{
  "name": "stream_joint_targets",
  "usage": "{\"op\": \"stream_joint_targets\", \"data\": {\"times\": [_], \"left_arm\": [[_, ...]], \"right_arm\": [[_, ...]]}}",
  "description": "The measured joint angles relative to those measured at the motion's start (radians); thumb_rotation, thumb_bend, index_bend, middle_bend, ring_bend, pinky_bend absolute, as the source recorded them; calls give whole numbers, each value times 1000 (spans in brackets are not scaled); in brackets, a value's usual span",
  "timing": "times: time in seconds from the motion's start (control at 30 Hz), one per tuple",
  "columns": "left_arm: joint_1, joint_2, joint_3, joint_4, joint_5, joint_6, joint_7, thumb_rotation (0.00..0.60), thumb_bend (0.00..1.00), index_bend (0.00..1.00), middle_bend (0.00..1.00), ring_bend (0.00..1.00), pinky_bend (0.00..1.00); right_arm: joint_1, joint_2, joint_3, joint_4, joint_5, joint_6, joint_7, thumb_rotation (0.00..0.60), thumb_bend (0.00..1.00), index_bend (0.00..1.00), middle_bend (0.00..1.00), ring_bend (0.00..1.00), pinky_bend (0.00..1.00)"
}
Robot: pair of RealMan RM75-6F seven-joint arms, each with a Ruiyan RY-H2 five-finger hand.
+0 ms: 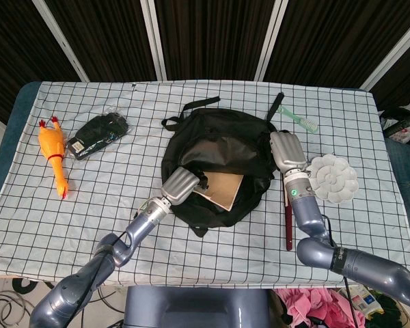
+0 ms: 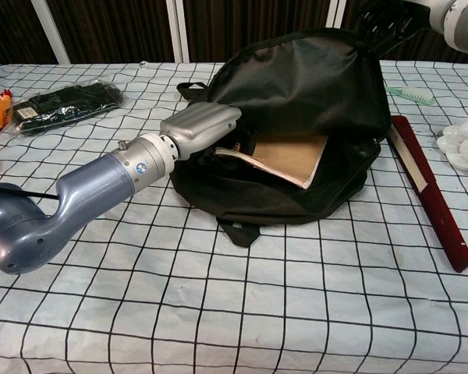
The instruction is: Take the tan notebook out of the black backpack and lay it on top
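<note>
The black backpack [image 1: 222,140] lies in the middle of the table with its mouth facing me. My right hand [image 1: 287,154] grips its right rim and holds the upper flap [image 2: 312,70] raised; in the chest view that arm's wrist [image 2: 462,22] and black fingers show. The tan notebook [image 1: 223,188] sticks halfway out of the opening, resting on the lower lip [image 2: 288,160]. My left hand [image 1: 180,185] is at the notebook's left corner, fingers curled down around it [image 2: 200,128]. The fingertips are hidden inside the bag.
A yellow rubber chicken [image 1: 52,147] and a black packet [image 1: 99,135] lie at the left. A dark red bar [image 2: 429,191] lies right of the bag, with a white flower-shaped dish [image 1: 333,179] beside it and a green comb [image 1: 301,120] behind.
</note>
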Motion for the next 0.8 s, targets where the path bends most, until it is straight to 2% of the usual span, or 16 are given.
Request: {"op": "stream_joint_targets", "data": {"times": [0.8], "left_arm": [[11, 13, 9, 6, 5, -3, -34, 600, 459, 551, 523, 309, 314]], "right_arm": [[15, -36, -1, 32, 12, -4, -7, 600, 534, 697, 593, 504, 280]]}}
